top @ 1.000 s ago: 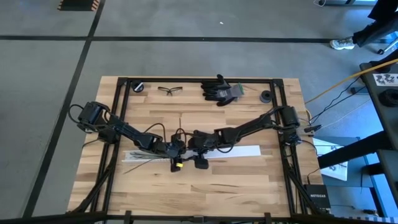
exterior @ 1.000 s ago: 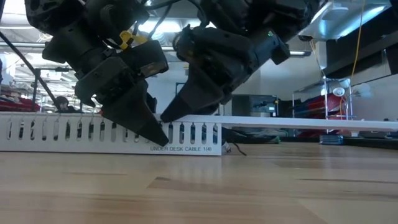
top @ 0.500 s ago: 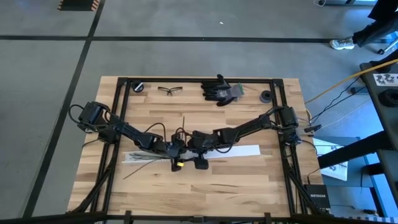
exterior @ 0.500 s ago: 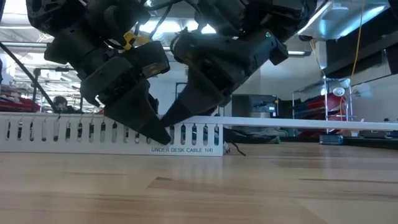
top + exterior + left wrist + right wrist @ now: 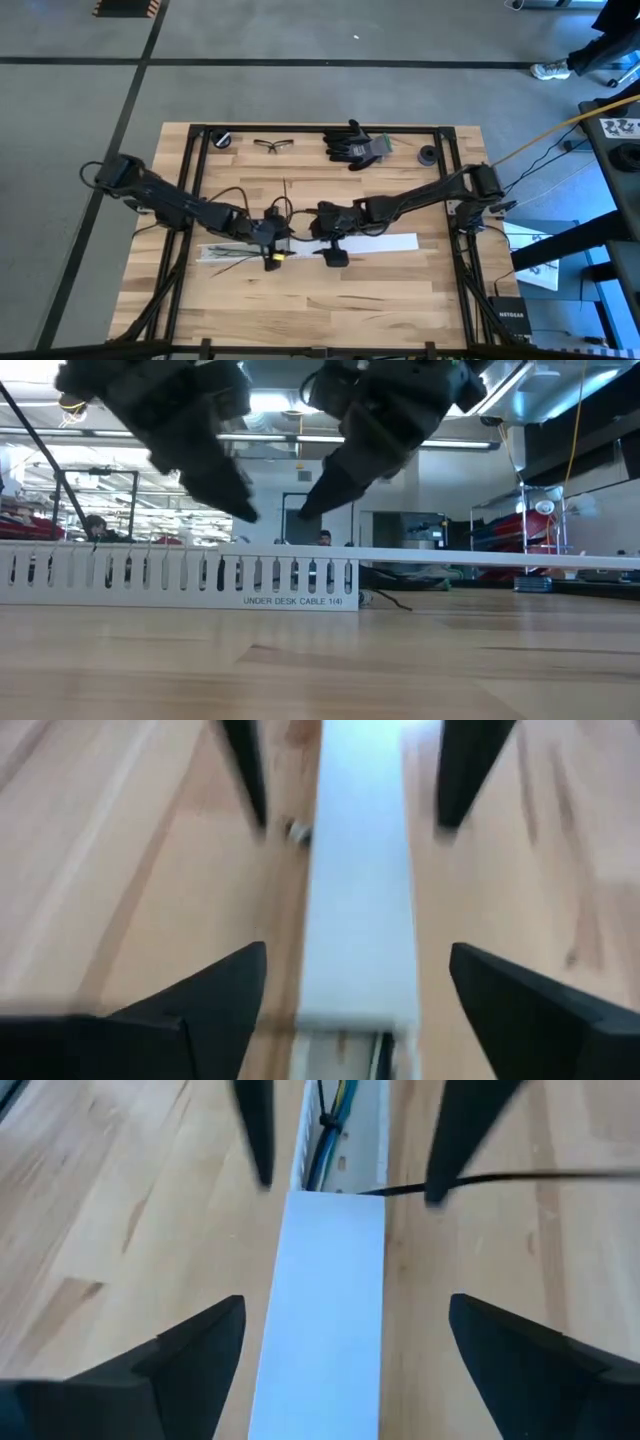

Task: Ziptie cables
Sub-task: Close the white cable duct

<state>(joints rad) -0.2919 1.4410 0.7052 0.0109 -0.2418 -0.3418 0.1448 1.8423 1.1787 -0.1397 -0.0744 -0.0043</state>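
Note:
A white slotted rail [image 5: 180, 575] lies on the wooden table, left of centre. A long flat white strip [image 5: 375, 243] runs on from the rail's right end toward the table's right. Thin dark cables [image 5: 222, 257] lie along the rail, and one dark cable [image 5: 500, 1178] trails out beside it. Coloured wires [image 5: 325, 1135] sit inside the rail's channel. My left gripper [image 5: 243, 512] and my right gripper [image 5: 305, 510] hang above the rail's right end, tips slanting toward each other. Both are open with nothing between the fingers [image 5: 215, 995] [image 5: 190, 1350], which straddle the strip from above.
Black gloves [image 5: 355, 145], safety glasses [image 5: 272, 145] and two small black round parts [image 5: 222, 140] [image 5: 427, 155] lie along the table's far edge. A black frame [image 5: 195, 200] borders the work area. A person [image 5: 95, 525] shows in the room behind. Bare wood lies toward the near edge.
Both grippers have risen from the rail's right end, where their tips stood low against it, and now hang clear above it. They have also drawn slightly apart along the strip. The rail and strip have stayed in place.

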